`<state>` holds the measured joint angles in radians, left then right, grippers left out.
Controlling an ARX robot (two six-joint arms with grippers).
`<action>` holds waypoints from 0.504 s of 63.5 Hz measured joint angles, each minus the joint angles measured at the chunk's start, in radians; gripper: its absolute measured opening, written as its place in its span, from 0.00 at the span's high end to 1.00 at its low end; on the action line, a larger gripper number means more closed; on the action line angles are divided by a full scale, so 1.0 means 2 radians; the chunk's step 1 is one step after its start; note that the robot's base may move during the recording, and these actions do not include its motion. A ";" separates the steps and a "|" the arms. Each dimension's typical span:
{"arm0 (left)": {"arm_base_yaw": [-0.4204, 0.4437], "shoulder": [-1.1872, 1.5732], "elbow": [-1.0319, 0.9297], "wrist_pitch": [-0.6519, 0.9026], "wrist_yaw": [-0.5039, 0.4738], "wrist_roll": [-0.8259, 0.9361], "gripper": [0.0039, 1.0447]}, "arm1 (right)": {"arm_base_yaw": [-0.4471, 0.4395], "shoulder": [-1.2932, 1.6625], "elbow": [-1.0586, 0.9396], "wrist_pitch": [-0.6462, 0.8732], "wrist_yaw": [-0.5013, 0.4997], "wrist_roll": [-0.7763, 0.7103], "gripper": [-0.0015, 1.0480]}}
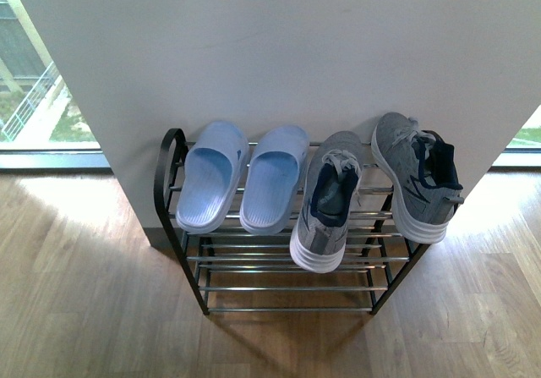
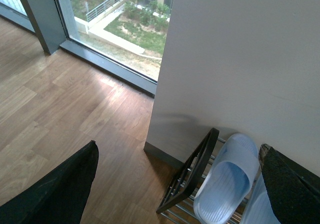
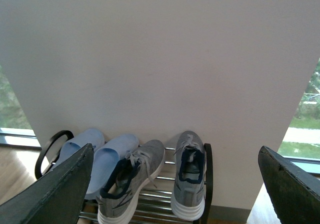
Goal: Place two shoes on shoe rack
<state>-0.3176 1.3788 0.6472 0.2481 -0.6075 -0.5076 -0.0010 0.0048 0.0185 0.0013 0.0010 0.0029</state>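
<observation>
Both hands, left hand [image 2: 175, 184] and right hand [image 3: 175, 184], stand wide apart, holding nothing. Low black-framed shoe rack with chrome bars [image 1: 287, 289]: top tier carries two grey knit white-soled sneakers [image 1: 328, 200] at its right end, two pale blue plastic slides [image 1: 211, 175] at its left end.

No text, label, brand mark, number or sign can be read in any of the three views. The grey sneakers [image 1: 372, 188], the pale blue slides [image 1: 241, 178] and the shoe rack [image 1: 173, 194] show no legible writing.
</observation>
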 joint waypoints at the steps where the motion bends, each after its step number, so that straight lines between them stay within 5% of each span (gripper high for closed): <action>1: -0.001 -0.006 -0.003 0.000 -0.002 0.000 0.09 | 0.000 0.000 0.000 0.000 0.000 0.000 0.09; 12: -0.005 -0.046 -0.022 0.002 -0.011 0.004 0.09 | 0.000 0.000 0.000 0.000 0.000 0.000 0.09; 18: 0.022 -0.046 -0.102 0.210 0.136 0.119 0.26 | 0.000 0.000 0.000 0.000 0.000 0.000 0.09; 21: 0.030 -0.053 -0.131 0.266 0.169 0.159 0.33 | 0.000 0.000 0.000 0.000 0.000 0.000 0.09; 32: 0.058 -0.111 -0.186 0.319 0.205 0.225 0.59 | 0.000 0.000 0.000 0.000 0.000 0.000 0.09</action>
<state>-0.2008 1.1576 0.2745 0.8856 -0.1974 -0.0566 -0.0010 0.0048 0.0185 0.0013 0.0010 0.0029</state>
